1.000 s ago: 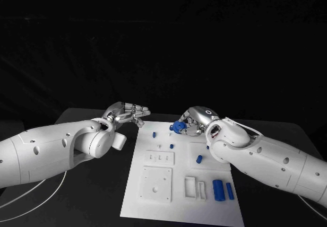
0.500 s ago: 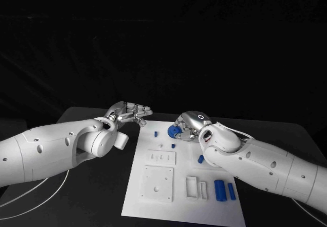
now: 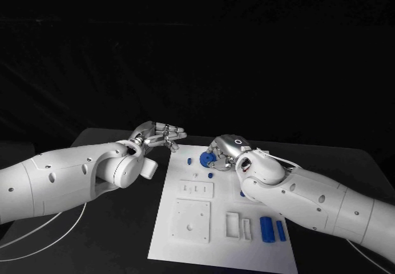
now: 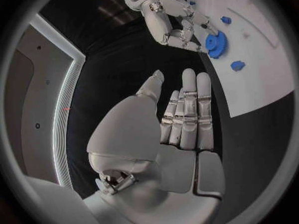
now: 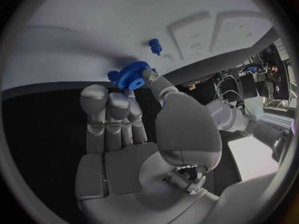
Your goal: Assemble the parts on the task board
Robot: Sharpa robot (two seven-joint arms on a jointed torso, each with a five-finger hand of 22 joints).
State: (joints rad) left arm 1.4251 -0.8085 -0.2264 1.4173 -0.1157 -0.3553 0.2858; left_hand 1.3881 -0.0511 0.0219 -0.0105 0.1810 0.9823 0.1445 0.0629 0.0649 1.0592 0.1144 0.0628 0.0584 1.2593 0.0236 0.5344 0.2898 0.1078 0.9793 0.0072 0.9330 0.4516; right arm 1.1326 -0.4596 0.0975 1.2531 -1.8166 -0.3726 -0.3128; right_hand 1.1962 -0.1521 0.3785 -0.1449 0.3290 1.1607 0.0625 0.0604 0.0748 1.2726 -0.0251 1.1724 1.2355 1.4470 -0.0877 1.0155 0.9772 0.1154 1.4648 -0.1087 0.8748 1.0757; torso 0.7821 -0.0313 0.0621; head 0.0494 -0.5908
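Note:
My right hand (image 3: 228, 149) pinches a blue gear (image 3: 210, 158) between thumb and a finger, just above the far left part of the white task board (image 3: 218, 242). The right wrist view shows the gear (image 5: 132, 75) at the fingertips (image 5: 147, 77), with a small blue peg (image 5: 154, 45) standing in the board beyond it and another blue piece (image 5: 113, 76) right beside it. My left hand (image 3: 161, 136) hovers off the board's far left corner, fingers stretched out and holding nothing. From the left wrist view, the left hand (image 4: 182, 115) faces the right hand (image 4: 173, 19) and the gear (image 4: 216, 43).
A blue peg (image 3: 190, 161) stands near the board's far left edge. Two longer blue parts (image 3: 265, 228) (image 3: 279, 230) lie at the board's near right, beside white slotted blocks (image 3: 237, 225). A square plate (image 3: 190, 221) sits at the near left. My right forearm (image 3: 313, 197) covers the board's right side.
My right hand has carried the gear a little left and lower, toward the board's far left area. The left hand has stayed in place, fingers still stretched out.

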